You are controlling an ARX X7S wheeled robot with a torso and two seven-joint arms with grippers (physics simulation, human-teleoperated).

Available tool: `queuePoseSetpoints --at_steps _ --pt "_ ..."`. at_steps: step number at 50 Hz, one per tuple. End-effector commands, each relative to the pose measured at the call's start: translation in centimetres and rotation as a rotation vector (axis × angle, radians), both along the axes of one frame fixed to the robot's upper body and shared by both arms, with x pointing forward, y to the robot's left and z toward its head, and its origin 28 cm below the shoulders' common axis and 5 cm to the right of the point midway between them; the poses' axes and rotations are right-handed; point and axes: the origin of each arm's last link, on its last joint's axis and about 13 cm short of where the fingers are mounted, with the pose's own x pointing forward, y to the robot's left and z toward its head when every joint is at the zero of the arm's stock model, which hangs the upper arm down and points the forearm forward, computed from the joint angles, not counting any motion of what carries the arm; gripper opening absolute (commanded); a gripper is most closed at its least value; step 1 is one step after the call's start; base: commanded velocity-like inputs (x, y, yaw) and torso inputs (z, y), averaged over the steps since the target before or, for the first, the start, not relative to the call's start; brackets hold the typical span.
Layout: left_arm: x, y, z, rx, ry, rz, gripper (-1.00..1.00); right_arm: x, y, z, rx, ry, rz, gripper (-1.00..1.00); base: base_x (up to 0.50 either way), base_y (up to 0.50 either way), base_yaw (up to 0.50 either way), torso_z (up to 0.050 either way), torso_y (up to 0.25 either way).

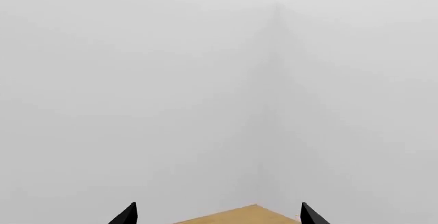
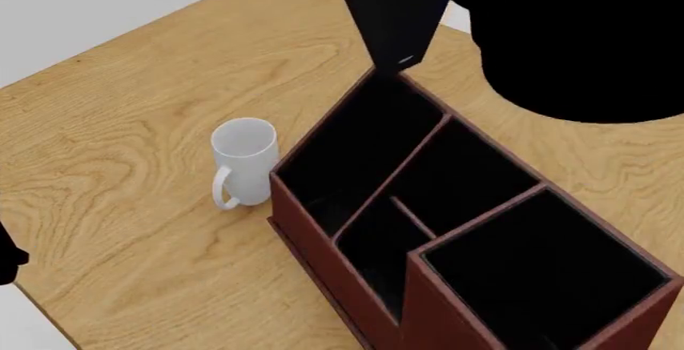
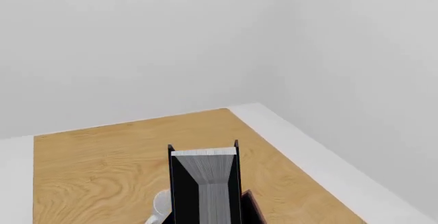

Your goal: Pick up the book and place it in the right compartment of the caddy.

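Right claw (image 3: pixel 203 219) is clamped on the book (image 3: pixel 204 183), which is held above the far end of the caddy (image 2: pixel 320 230), at upper centre of the head view. Left claw (image 1: pixel 217 215) is spread apart. The right compartment (image 2: pixel 545 266) is seen at lower right, a mug (image 2: pixel 243 162) just left of the caddy on the table (image 2: pixel 107 126).

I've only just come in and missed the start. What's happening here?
A simulated two-armed robot is moving a black book into a reddish-brown caddy on a wooden table. The right gripper holds the book in the air, page edges towards its wrist camera, above the caddy's far end. The taller right compartment is empty. A white mug stands beside the caddy. The left gripper is open, holding nothing.
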Motion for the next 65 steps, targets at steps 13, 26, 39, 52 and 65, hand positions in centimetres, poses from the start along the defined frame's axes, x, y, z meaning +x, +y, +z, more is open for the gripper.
queuePoseSetpoints --at_steps 13,26,39,52,65 --pt "0.0 0.1 0.1 -0.004 -0.001 0.002 1.0 -0.5 -3.4 -0.3 0.015 0.044 -0.206 -1.0 0.0 0.0 0.0 0.0 0.002" --pt "-0.1 0.1 0.2 -0.007 -0.001 0.002 1.0 -1.6 -5.0 -0.9 0.033 0.067 -0.296 -1.0 0.0 0.0 0.0 0.0 0.001" --pt "-0.2 0.3 0.2 -0.023 0.001 -0.002 1.0 -2.4 -6.1 -2.6 0.072 0.125 -0.386 -1.0 0.0 0.0 0.0 0.001 0.002" --pt "-0.2 0.4 0.4 -0.031 -0.001 0.002 1.0 -1.9 -7.0 -5.2 0.087 0.184 -0.421 -1.0 0.0 0.0 0.0 0.0 0.002" --pt "-0.1 0.4 0.3 -0.028 0.0 0.007 1.0 0.1 -6.5 -7.7 0.131 0.236 -0.435 -1.0 0.0 0.0 0.0 0.0 0.001"
